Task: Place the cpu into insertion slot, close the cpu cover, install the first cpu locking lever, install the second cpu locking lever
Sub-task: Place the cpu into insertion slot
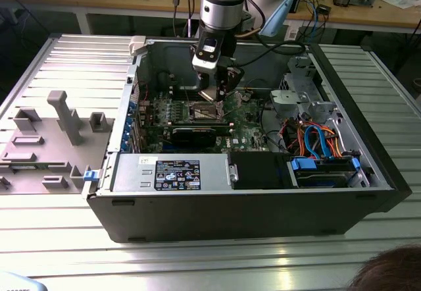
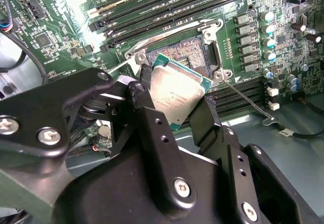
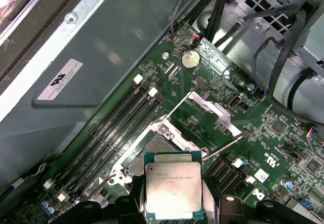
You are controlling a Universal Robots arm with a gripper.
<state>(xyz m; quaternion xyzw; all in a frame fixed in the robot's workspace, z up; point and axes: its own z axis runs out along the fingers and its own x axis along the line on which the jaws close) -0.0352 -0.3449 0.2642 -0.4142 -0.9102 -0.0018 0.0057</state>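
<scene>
My gripper (image 2: 174,102) is shut on the cpu (image 2: 179,89), a flat square chip with a silvery-tan top and a green rim, held by two opposite edges between the black fingers (image 2: 144,100). It hangs tilted just above the insertion slot (image 2: 186,51), whose dark centre lies bare. In the first wrist view the cpu (image 3: 173,186) partly overlaps the insertion slot (image 3: 158,147), and the cpu cover (image 3: 212,111) is swung open beside it. A thin locking lever (image 3: 223,148) sticks out, unlatched. In the exterior view my gripper (image 1: 214,95) hovers over the insertion slot (image 1: 205,112) inside the open case.
Long black memory slots (image 2: 167,8) flank the socket. A labelled silver power-supply box (image 1: 172,172) sits at the case front, with drive bays and coloured cables (image 1: 316,143) on the exterior view's right. A grey fixture (image 1: 59,116) stands outside. A person's head (image 1: 388,271) shows at the corner.
</scene>
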